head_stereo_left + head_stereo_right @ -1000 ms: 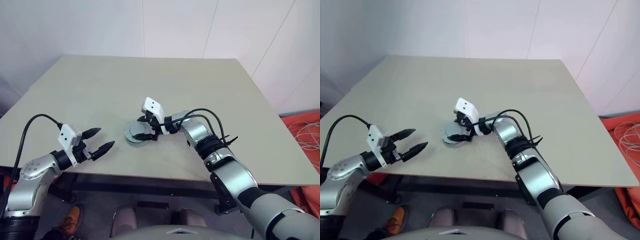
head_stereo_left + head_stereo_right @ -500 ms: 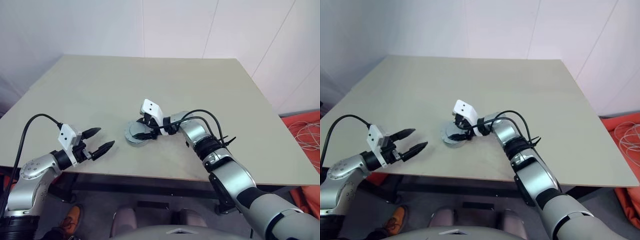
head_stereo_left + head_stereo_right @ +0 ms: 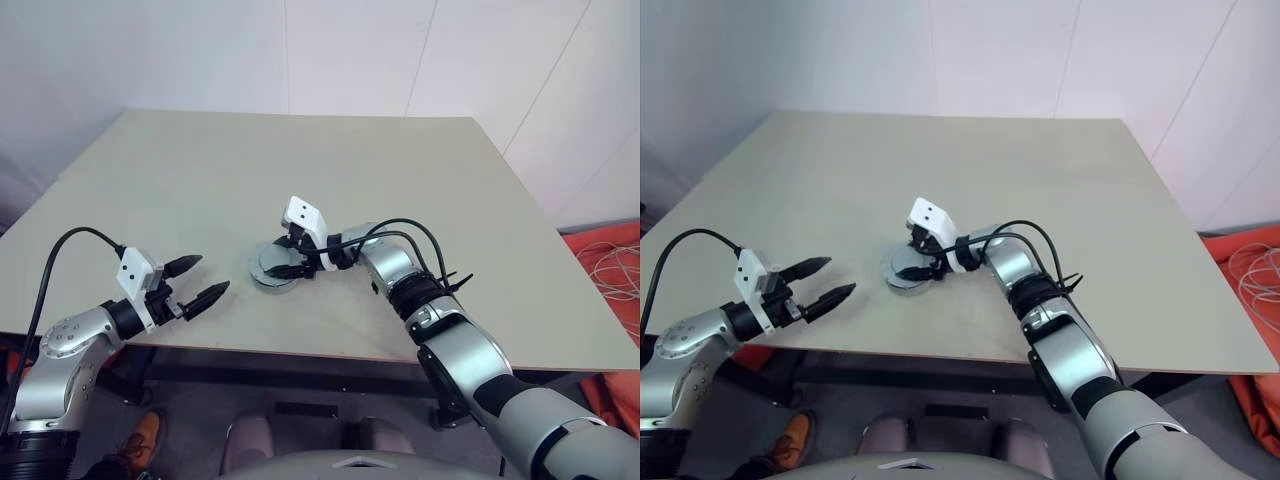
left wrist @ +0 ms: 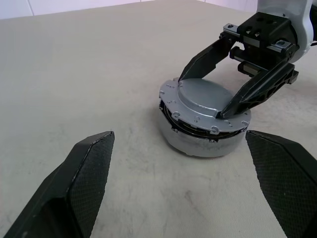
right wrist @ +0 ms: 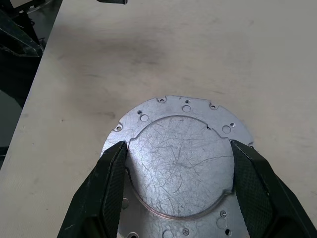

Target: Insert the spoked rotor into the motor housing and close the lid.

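Two black fingers of my right gripper [image 4: 225, 82] straddle the lid [image 5: 181, 166], one tip on each side of its raised centre plate, touching or nearly touching the edges, so I read it as closed on the lid. The lid sits plain grey face up on top of the motor housing [image 4: 203, 141], near the middle of the table [image 3: 400, 180], towards the front edge. I see a dark seam between lid and housing on the near side in the left wrist view, so I judge the lid not fully seated. I can't see the spoked rotor; presumably it's inside under the lid. To do this well, I want to press straight down and keep the lid level, maybe turning it slightly until the notches line up, not forcing one side. My left gripper [image 3: 196, 281] hangs well apart at the table's near edge, fingers spread wide, holding nothing; it could brace the housing if the stack slides.
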`<state>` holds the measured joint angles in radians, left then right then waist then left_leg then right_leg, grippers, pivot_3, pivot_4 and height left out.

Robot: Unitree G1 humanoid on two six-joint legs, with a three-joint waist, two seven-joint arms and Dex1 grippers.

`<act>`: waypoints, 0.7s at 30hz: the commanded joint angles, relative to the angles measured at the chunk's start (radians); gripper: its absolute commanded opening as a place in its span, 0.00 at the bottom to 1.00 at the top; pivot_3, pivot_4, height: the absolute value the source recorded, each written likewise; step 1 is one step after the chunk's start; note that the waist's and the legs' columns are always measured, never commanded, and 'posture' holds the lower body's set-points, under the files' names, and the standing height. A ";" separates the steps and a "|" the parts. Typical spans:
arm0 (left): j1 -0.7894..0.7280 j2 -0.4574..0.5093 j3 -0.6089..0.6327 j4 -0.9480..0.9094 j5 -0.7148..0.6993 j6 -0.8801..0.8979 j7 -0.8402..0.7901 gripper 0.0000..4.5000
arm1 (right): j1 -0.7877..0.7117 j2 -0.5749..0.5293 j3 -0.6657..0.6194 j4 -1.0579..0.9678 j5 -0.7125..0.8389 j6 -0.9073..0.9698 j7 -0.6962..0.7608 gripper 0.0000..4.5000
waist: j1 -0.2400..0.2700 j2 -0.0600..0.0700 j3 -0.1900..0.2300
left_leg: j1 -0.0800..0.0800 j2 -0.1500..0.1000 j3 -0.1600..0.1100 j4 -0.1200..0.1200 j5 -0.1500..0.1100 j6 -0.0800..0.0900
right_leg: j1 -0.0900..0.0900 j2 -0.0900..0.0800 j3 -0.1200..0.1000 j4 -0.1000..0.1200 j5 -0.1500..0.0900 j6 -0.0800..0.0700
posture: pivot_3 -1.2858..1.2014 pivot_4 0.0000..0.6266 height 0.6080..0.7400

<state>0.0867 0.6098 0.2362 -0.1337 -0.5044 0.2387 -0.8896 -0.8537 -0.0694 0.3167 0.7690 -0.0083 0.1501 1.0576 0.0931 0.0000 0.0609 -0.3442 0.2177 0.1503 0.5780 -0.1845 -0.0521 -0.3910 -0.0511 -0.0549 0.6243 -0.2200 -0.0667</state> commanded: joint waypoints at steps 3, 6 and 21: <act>0.009 0.013 0.031 -0.045 -0.024 0.007 -0.007 1.00 | -0.033 -0.001 -0.013 -0.057 0.025 0.016 0.045 0.70 | 0.000 0.000 0.000 | 0.000 0.000 0.000 0.000 0.000 0.000 | 0.000 0.000 0.000 0.000 0.000 0.000 | 0.52 0.00 1.00; 0.037 0.019 0.043 -0.056 -0.035 0.013 -0.014 1.00 | -0.042 -0.002 -0.021 -0.070 0.035 0.016 0.057 0.70 | -0.001 0.000 0.000 | 0.000 0.000 0.000 0.000 0.000 0.000 | 0.000 0.000 0.000 0.000 0.000 0.000 | 0.52 0.00 1.00; 0.161 0.027 0.053 -0.098 -0.030 0.024 -0.028 1.00 | -0.081 0.007 0.000 0.006 -0.023 0.040 -0.004 0.70 | 0.000 0.001 0.001 | -0.001 0.001 0.000 0.000 0.000 0.000 | -0.002 0.000 0.000 0.000 0.000 0.000 | 0.52 0.00 1.00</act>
<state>0.2549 0.6282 0.2718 -0.1926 -0.5261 0.2698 -0.9127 -0.8918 -0.0648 0.3219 0.7863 -0.0296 0.1987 1.0614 0.0936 0.0006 0.0614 -0.3453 0.2184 0.1505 0.5779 -0.1846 -0.0520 -0.3926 -0.0509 -0.0550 0.6242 -0.2204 -0.0662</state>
